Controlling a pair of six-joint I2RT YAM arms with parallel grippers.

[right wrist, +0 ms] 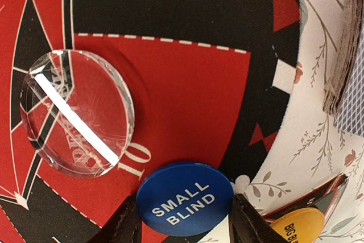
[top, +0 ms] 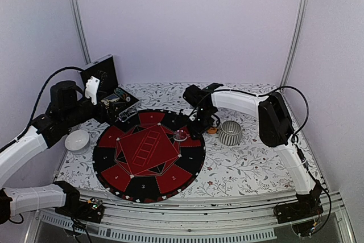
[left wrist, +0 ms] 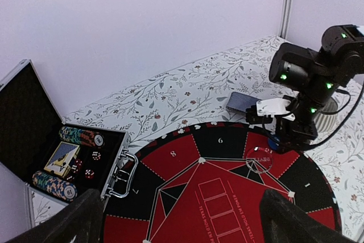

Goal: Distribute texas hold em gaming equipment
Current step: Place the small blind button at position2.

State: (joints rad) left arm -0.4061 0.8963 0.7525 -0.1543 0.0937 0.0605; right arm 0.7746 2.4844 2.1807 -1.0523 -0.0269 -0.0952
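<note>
We see the right jaws pinching one blue disc by its edges at the rim of the round mat. One clear disc lies on the mat beside it; one orange disc and one card deck sit just off the mat on the worktop. The left jaws hang spread, empty, above the mat.

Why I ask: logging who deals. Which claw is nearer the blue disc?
Right. The right claw brackets the blue disc at the mat's edge; the left claw hangs across the mat, by the case.
</note>
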